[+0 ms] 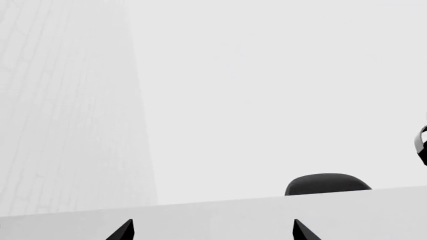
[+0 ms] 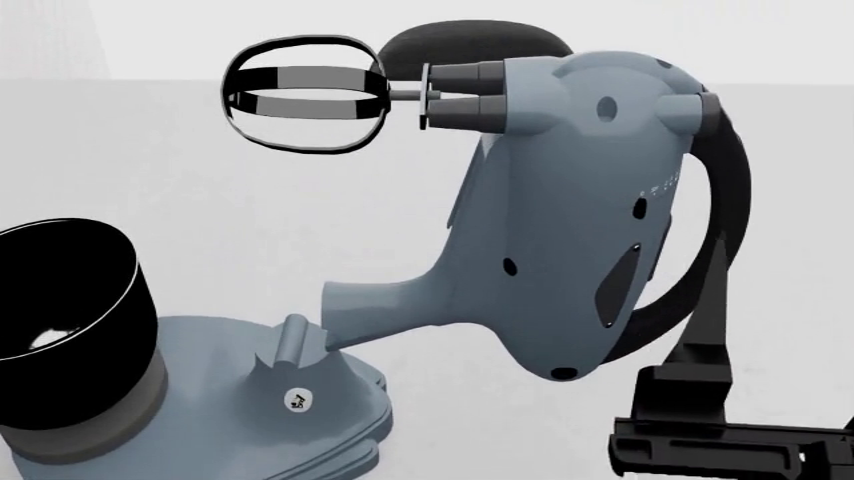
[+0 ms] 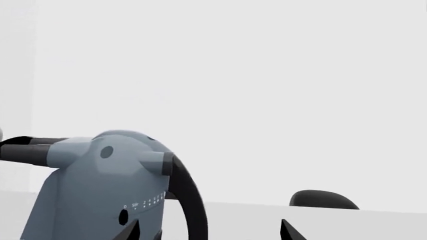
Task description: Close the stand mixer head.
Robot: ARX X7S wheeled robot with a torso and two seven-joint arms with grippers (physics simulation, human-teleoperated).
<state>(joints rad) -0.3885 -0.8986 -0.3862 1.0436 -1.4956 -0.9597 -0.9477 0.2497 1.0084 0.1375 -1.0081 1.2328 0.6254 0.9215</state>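
Observation:
The stand mixer head [image 2: 574, 220] is blue-grey with a black curved band [image 2: 727, 190] and stands tilted up and back on its narrow neck. Its black wire whisk [image 2: 304, 95] points to the upper left, well above the bowl. In the right wrist view the head [image 3: 100, 195] and band [image 3: 190, 200] fill the near left. My right gripper [image 3: 210, 232] is open, its one fingertip in front of the head's back end and the band between the tips. My left gripper [image 1: 213, 231] is open and empty, facing a white counter edge. A bit of the whisk [image 1: 421, 145] shows there.
The black round bowl [image 2: 67, 300] sits on the flat blue-grey base plate [image 2: 267, 420] at the left. My right arm's black body [image 2: 727, 445] is low at the right, in front of the mixer head. A black domed object [image 2: 467, 40] lies beyond the mixer, also in both wrist views [image 1: 327, 184] [image 3: 323, 199].

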